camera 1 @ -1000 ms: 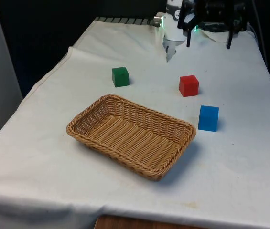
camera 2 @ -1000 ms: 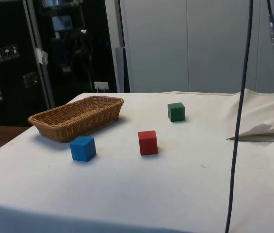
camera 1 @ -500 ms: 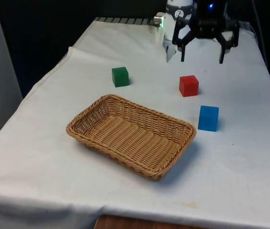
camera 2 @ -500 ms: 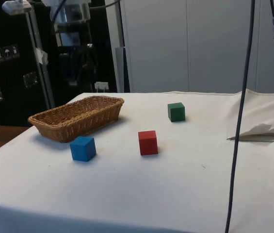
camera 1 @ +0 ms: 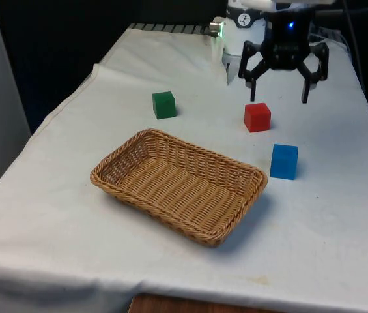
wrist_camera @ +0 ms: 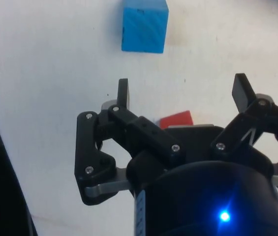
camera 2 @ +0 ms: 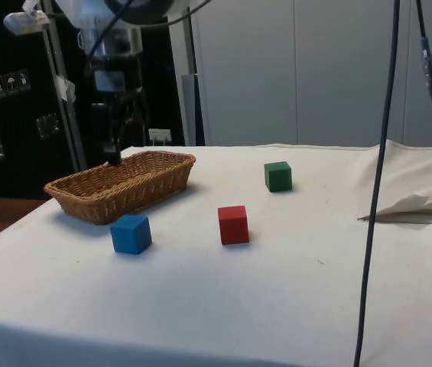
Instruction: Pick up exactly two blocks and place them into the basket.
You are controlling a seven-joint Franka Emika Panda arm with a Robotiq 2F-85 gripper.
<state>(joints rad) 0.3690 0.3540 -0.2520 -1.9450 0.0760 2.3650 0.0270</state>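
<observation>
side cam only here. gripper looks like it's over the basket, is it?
Observer: No. In the front view the gripper hangs near the red block, apart from the basket.
Operator: Fingers?
Observer: Open, spread wider than the red block, nothing held.
Operator: Lined up on red?
Observer: No, on blue. The wrist view has a corner of red peeking out past the gripper body between the fingers, with the blue block farther on.
</observation>
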